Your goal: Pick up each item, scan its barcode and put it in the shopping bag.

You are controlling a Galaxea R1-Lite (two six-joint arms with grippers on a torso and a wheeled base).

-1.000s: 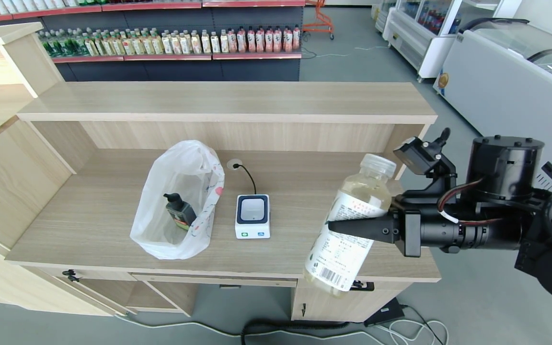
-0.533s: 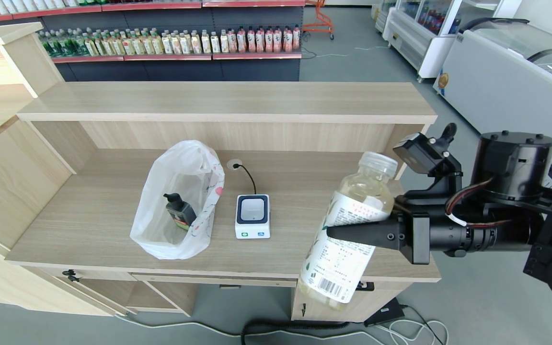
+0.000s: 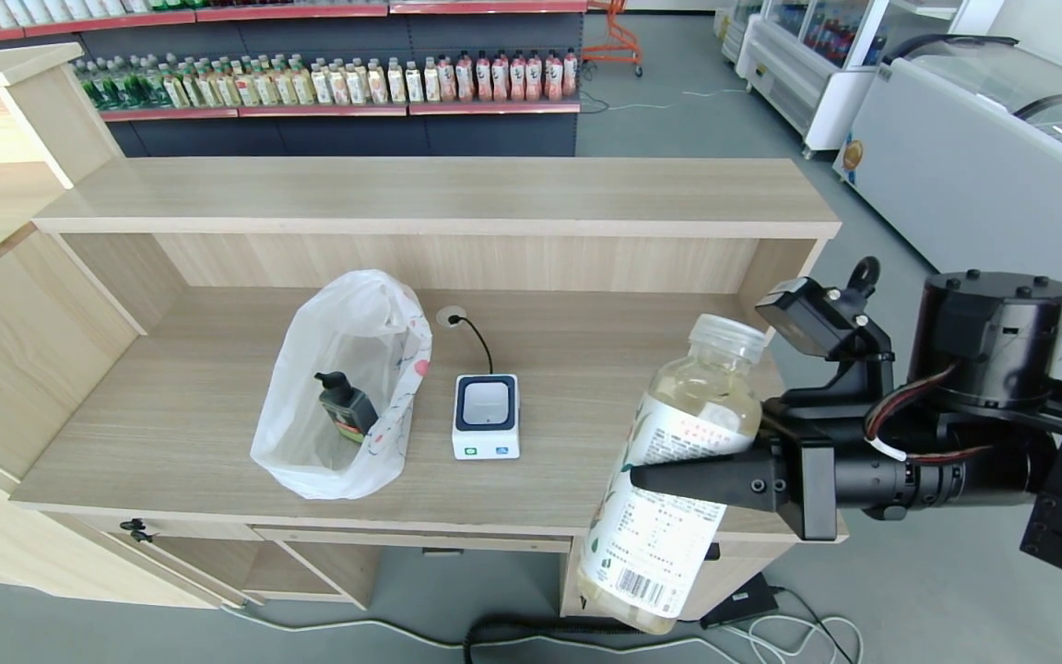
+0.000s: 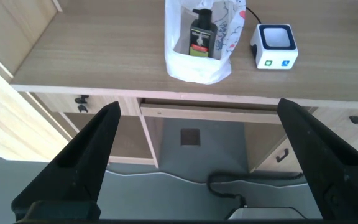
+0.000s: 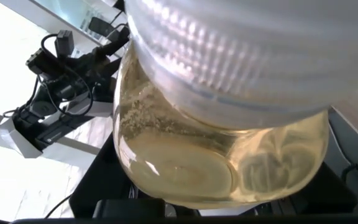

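bottle [image 3: 651,544] hangs tilted in the right claw [image 3: 653,475], shut round its middle, likely so the barcode [image 3: 634,583] can meet the scanner [image 3: 486,415]. left claw [image 4: 199,106] is wide open and empty.

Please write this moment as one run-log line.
right gripper: shut on bottle, right of scanner | left gripper: open | bag: holds dispenser
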